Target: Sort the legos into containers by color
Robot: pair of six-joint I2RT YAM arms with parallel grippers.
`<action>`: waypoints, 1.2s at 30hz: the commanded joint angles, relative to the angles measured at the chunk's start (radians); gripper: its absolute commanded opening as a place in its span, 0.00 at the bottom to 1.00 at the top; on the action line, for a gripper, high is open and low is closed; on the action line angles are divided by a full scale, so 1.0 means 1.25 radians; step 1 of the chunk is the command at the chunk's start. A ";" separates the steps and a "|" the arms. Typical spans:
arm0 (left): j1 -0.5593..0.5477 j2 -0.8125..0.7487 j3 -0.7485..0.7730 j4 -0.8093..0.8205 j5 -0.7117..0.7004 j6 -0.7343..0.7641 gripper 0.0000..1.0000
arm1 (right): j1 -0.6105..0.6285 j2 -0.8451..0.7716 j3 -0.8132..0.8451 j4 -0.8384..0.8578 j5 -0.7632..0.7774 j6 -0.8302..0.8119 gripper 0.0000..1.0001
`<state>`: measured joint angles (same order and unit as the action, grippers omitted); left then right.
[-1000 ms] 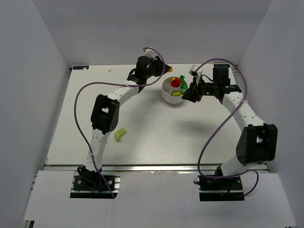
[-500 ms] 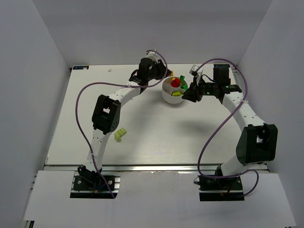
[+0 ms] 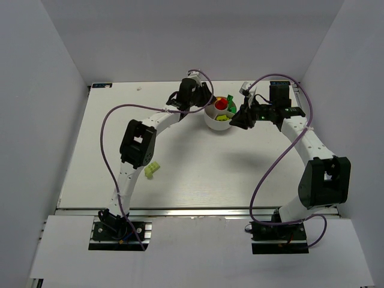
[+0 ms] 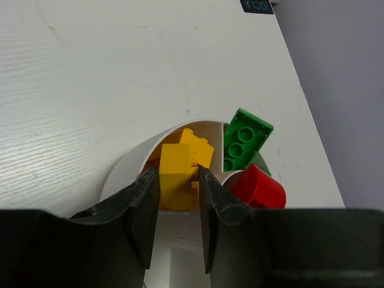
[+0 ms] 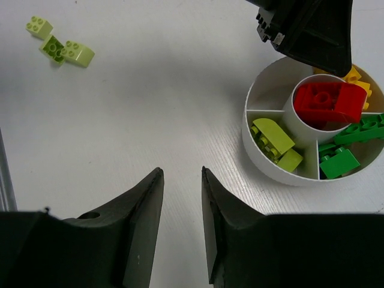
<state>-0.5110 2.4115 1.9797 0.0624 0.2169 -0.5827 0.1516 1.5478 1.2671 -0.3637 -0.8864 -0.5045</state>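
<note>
Three lime legos [image 5: 54, 47] lie loose on the table [image 3: 198, 174] at its left, well apart from the dish [image 5: 268, 91]; they seem the last to sort. The left fingers [image 3: 203, 99] pinch a yellow lego [image 4: 176, 174] over the yellow section. The right fingers [image 3: 239, 119], spread and empty, hover beside the dish near the far edge, with open room toward the bases.

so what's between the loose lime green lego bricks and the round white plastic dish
Nothing: in the right wrist view, only bare white tabletop runs from the lime green lego bricks to the round white plastic dish.
</note>
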 commanded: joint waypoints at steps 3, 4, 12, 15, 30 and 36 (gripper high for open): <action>-0.007 -0.028 0.050 -0.016 -0.027 0.011 0.50 | -0.002 -0.007 0.002 0.015 -0.020 -0.004 0.38; -0.008 -0.033 0.053 -0.016 -0.032 0.012 0.52 | -0.002 -0.009 0.002 0.014 -0.020 -0.004 0.39; -0.013 -0.076 0.102 -0.008 -0.053 0.010 0.54 | -0.002 -0.007 0.007 0.003 -0.026 -0.015 0.41; -0.013 -0.147 0.066 -0.013 -0.098 0.027 0.38 | -0.001 -0.010 0.009 -0.001 -0.024 -0.031 0.47; 0.128 -1.006 -0.761 -0.245 -0.347 -0.016 0.85 | 0.267 0.116 0.100 -0.474 -0.130 -0.900 0.81; 0.135 -1.246 -0.875 -0.493 -0.392 -0.129 0.86 | 0.438 0.335 0.330 -0.585 -0.107 -0.907 0.40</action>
<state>-0.3370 0.9306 0.9447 -0.3305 -0.2310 -0.6403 0.6147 1.9205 1.5929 -0.9543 -0.9977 -1.5169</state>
